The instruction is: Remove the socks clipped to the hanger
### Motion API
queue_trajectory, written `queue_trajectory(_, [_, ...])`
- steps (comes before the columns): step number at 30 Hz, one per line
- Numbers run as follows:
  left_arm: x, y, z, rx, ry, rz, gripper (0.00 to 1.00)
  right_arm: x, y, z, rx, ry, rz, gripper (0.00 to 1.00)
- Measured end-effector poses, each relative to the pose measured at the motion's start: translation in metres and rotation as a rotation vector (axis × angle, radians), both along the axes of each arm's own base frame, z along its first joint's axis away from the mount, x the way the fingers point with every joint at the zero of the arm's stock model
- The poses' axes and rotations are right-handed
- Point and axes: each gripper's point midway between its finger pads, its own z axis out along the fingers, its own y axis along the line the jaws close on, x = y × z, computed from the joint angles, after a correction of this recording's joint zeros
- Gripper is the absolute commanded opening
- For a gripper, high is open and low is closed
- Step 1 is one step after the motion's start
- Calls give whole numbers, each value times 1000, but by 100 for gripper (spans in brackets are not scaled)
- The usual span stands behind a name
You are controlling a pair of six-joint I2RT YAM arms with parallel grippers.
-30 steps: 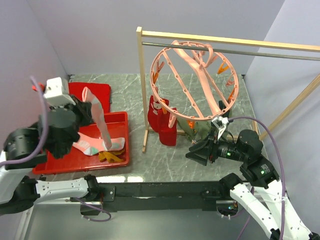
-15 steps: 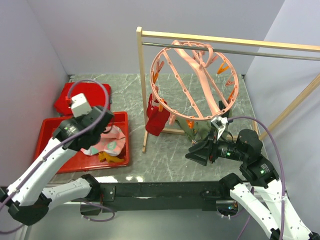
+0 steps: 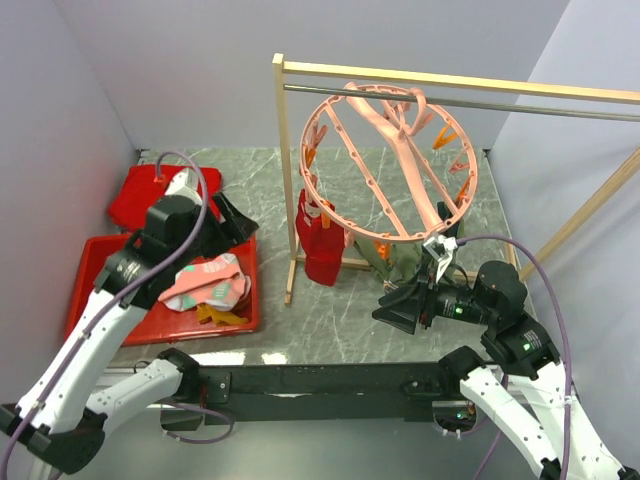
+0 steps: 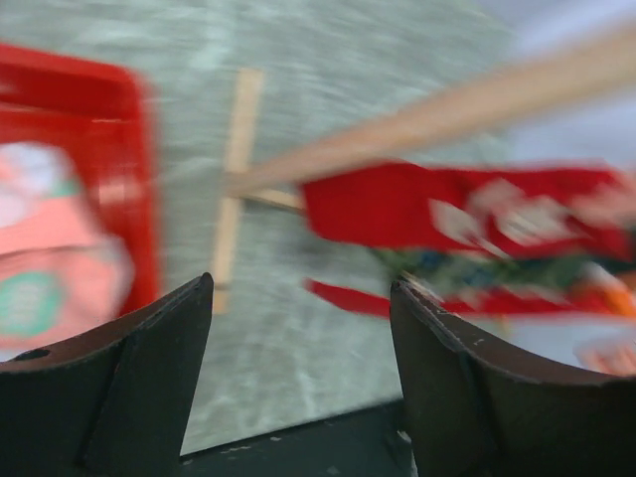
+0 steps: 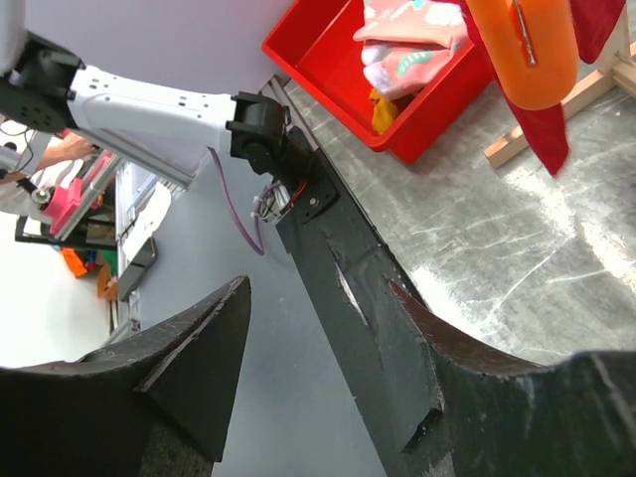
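Note:
The salmon-pink round hanger (image 3: 390,165) hangs by its hook from the rack's rail. A red sock (image 3: 322,245) and a dark olive one (image 3: 400,262) are clipped to its lower rim. A pink sock with teal marks (image 3: 205,282) lies in the red tray (image 3: 250,300), over a mustard sock (image 3: 220,315). My left gripper (image 3: 235,222) is open and empty above the tray's far right corner, pointing at the red sock (image 4: 447,214). My right gripper (image 3: 395,308) is open and empty, under the hanger's near rim beside an orange clip (image 5: 522,50).
A wooden rack (image 3: 290,170) with a metal rail (image 3: 540,105) carries the hanger; its foot (image 4: 234,189) lies on the marble table. A flat red lid (image 3: 140,195) sits behind the tray. Purple walls close in at left, back and right.
My left gripper let go of the pink sock, which now lies in the tray. It opened and swung right, toward the red sock. The right arm stayed put.

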Motion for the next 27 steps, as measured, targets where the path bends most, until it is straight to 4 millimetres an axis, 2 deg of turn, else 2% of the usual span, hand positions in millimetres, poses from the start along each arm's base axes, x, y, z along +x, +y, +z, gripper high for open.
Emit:
queue_trajectory(3, [-9,-29,13,-124,-95,-159,70,0,0,1,2,-4,-1,61])
queue_trajectory(6, [-18,-51,23,-216,-156,-285,61,0,-1,1,3,-7,-5,61])
queue_trajectory(8, [-23,-67,26,-268,-191,-377,62,0,-1,1,3,-7,-6,61])
queue_trajectory(13, [-38,-101,21,-295,-245,-569,81,0,-1,2,6,-3,-8,61])
queue_trajectory(16, [-49,-116,17,-291,-278,-684,85,0,-1,2,6,-2,-8,61])
queue_trajectory(19, [-46,-125,14,-272,-310,-734,90,0,-1,2,6,-3,-8,61])
queue_trajectory(23, [-37,-137,3,-219,-338,-763,91,0,-1,2,6,-3,-8,61])
queue_trajectory(26, [-31,-147,-5,-175,-344,-789,86,0,-1,1,5,-3,-7,61])
queue_trajectory(27, [-28,-152,-8,-158,-342,-801,80,0,-1,1,5,-3,-7,61])
